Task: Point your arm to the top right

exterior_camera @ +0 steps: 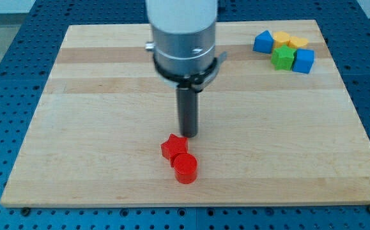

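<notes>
My tip (pixel 188 135) sits just above red star block (pixel 173 147), w/ red cylinder block (pixel 185 168) touching it below. No fingers on rod. Blue (pixel 264 42), yellow (pixel 289 41), green (pixel 283 57), blue (pixel 304 61) blocks cluster top right of wooden board (pixel 76 128).

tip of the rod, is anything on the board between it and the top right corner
Mostly clear. My tip sits just above the red star. Only the cluster at the view's top right stands there: blue block, yellow blocks, green block, blue cube.

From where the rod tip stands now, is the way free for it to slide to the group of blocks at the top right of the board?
Probably yes. My tip sits just above the red star block and red cylinder; both lie toward the view's bottom. Bare board lies between it and the blue, yellow and green blocks.
</notes>
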Controlling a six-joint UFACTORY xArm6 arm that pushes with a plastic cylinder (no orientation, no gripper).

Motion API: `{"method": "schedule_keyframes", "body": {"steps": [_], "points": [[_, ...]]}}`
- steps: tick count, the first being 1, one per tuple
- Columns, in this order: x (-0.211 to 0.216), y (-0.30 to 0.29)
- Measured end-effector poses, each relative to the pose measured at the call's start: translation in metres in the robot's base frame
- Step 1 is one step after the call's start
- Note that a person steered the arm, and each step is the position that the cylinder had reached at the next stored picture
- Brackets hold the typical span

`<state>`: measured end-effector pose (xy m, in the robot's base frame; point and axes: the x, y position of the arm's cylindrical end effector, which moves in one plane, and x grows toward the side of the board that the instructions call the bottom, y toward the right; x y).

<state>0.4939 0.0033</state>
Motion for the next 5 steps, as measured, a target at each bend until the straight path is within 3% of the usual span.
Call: {"method": "schedule_keyframes", "body": {"steps": [2,4,5], "points": [[-0.015,0.024],[-0.016,0.115],[-0.016,0.115]]}}
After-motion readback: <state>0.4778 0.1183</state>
